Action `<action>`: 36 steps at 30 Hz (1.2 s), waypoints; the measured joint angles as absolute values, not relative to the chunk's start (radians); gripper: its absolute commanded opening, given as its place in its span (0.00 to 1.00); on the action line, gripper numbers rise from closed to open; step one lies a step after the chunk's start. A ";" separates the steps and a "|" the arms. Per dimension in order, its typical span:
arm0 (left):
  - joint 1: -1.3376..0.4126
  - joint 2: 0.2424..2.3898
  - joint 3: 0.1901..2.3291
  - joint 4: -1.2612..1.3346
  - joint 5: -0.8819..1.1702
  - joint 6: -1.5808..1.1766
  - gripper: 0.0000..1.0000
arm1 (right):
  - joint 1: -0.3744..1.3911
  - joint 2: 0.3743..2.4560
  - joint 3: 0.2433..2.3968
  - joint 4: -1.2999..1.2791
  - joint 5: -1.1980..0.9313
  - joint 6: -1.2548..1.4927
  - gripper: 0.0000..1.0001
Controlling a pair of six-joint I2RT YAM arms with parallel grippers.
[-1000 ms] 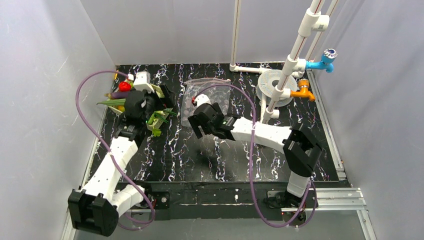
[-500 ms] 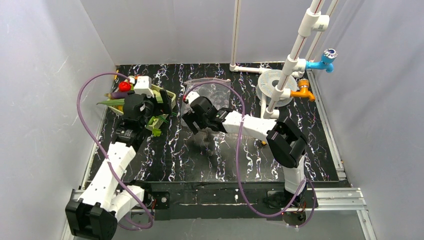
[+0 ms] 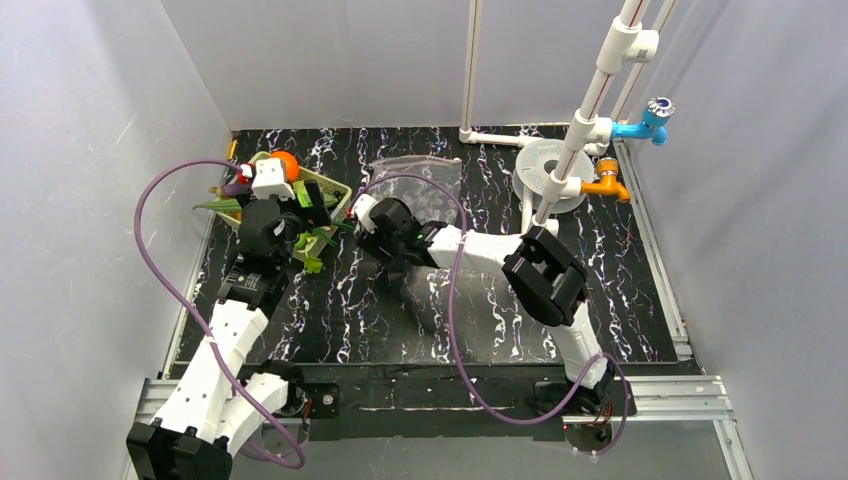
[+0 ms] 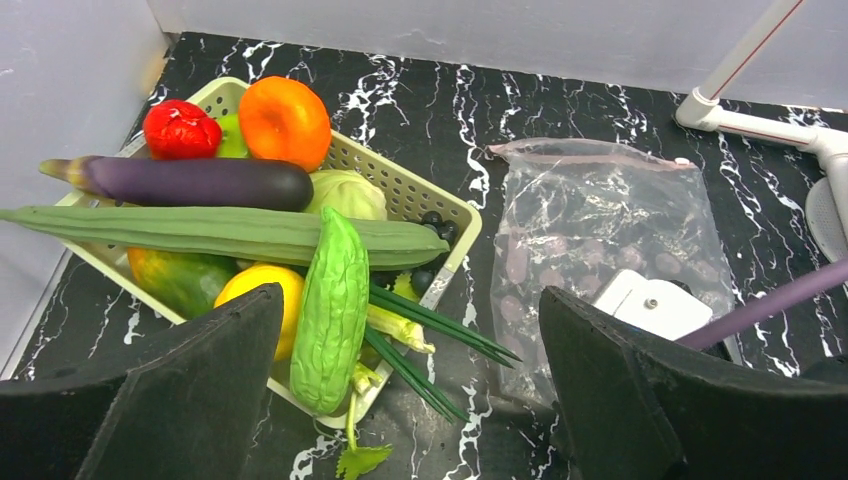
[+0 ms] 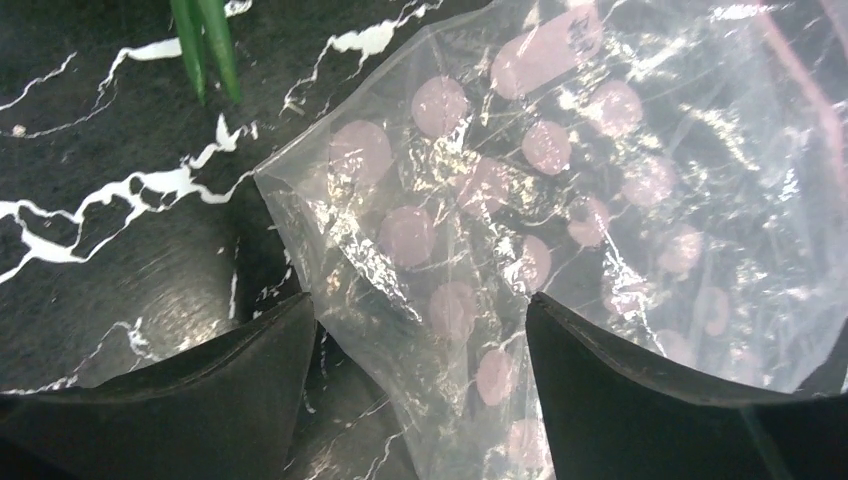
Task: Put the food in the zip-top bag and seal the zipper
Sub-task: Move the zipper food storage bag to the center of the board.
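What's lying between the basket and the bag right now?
In the left wrist view, only a narrow strip of marbled tabletop, crossed by green stalks poking from the basket toward the zip-top bag.

Bright, even light falls from above. Glare sparkles across the zip-top bag [image 5: 560, 200]; soft shadows lie on the bench [image 3: 350, 320] just beside it.

Left wrist view: basket [image 4: 400, 180] near-left edge is hidden behind the left gripper [image 4: 410, 300] jaws. Right arm's white housing [image 4: 655, 305] covers the zip-top bag [image 4: 600, 220] near edge. Right wrist view: bag runs off right and bottom edges; zipper [image 5: 815, 100] is only a faint streak, cut off at the right.
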State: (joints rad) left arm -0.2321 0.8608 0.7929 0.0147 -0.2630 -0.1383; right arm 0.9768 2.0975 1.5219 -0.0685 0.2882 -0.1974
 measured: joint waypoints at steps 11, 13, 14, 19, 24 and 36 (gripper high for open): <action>-0.231 0.883 0.793 0.018 -0.270 -0.153 0.99 | 0.978 2.142 1.490 0.051 0.352 -0.320 0.33; -0.231 0.893 0.793 0.018 -0.266 -0.157 1.00 | 0.979 2.157 1.485 0.054 0.356 -0.319 0.23; -0.231 0.896 0.793 0.018 -0.265 -0.158 1.00 | 0.979 2.157 1.475 0.056 0.357 -0.321 0.18; -0.230 0.908 0.793 0.019 -0.240 -0.163 1.00 | 0.993 2.122 1.407 0.062 0.323 -0.318 0.01; -0.230 0.944 0.802 0.014 -0.181 -0.163 1.00 | 1.032 2.000 1.281 0.063 0.251 -0.300 0.01; -0.230 1.058 0.841 -0.012 0.011 -0.180 1.00 | 1.146 1.620 0.941 0.013 0.024 -0.175 0.01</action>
State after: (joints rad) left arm -0.2302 1.0576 0.8410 -0.0116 0.0113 -0.1802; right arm 1.1461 1.6199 0.9409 0.0128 0.0242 -0.1753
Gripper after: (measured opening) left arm 0.993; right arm 0.023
